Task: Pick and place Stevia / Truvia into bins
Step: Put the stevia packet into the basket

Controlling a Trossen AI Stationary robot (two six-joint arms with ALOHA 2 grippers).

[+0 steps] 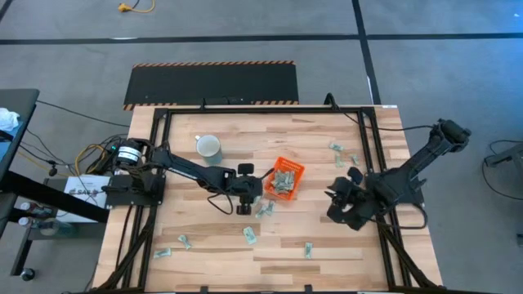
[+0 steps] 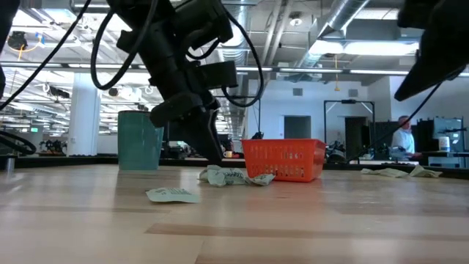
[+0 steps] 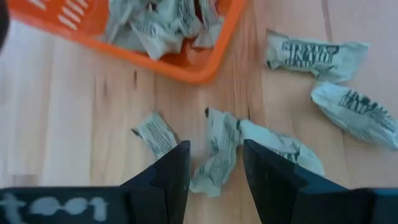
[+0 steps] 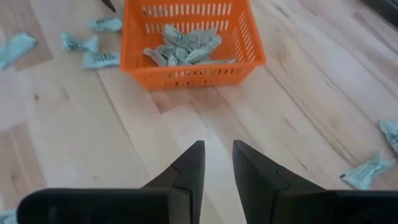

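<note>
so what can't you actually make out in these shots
- How many sachets sit in the orange bin: high view too small, left wrist view cuts the bin off at the edge.
- Print on the sachets: blurred in the left wrist view.
- Whether the left gripper, open around a sachet, touches it: can't tell.
- Right gripper: open over bare table; in the low view only a dark shape cut off at the corner.
</note>
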